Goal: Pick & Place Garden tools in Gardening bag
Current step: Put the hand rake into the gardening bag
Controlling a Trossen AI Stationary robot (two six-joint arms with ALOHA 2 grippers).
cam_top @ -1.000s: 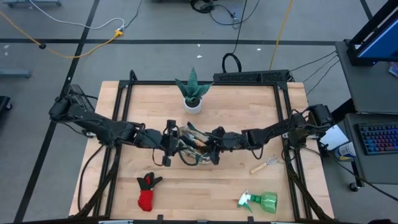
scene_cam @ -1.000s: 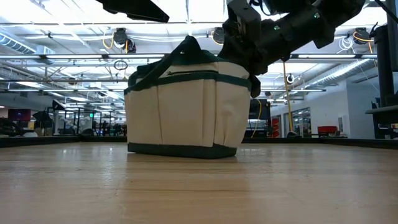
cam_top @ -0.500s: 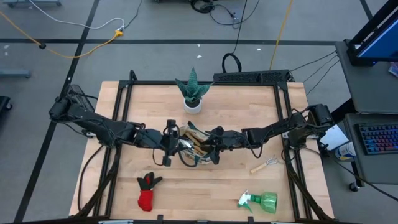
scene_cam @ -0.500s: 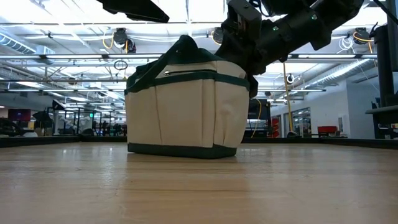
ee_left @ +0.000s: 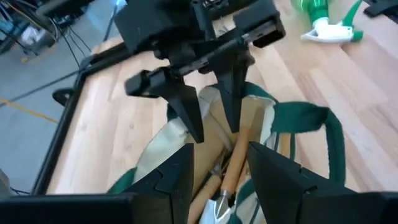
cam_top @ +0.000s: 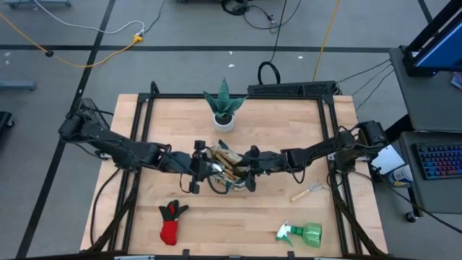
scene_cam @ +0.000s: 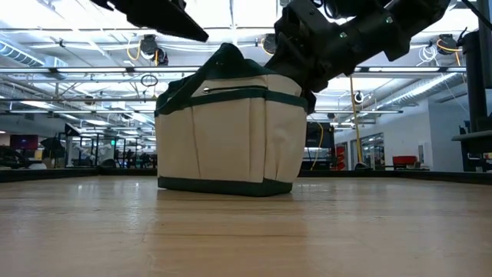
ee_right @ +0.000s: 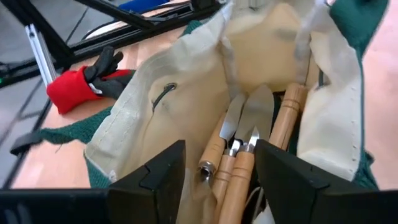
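The beige gardening bag (cam_top: 219, 183) with green trim stands on its base mid-table (scene_cam: 231, 131). Several wooden-handled garden tools (ee_right: 239, 146) lie inside it, blades up. My right gripper (ee_right: 219, 149) hovers open over the bag's mouth from the table's right, its fingers on either side of the handles. My left gripper (ee_left: 221, 152) is open over the mouth from the left, facing the right gripper (ee_left: 214, 130). Flat on the table lie a red-black glove (cam_top: 170, 222), a green spray bottle (cam_top: 303, 233) and a small wooden-handled rake (cam_top: 309, 190).
A spiky green plant in a white pot (cam_top: 224, 108) stands at the far middle of the table. Black frame rails (cam_top: 144, 123) run along the table's left, right and far sides. Bare wood lies between the bag and the near edge.
My right gripper has opened over the bag's mouth and rolled a little at the wrist, staying where it was. The bag's loop handle has settled slightly wider.
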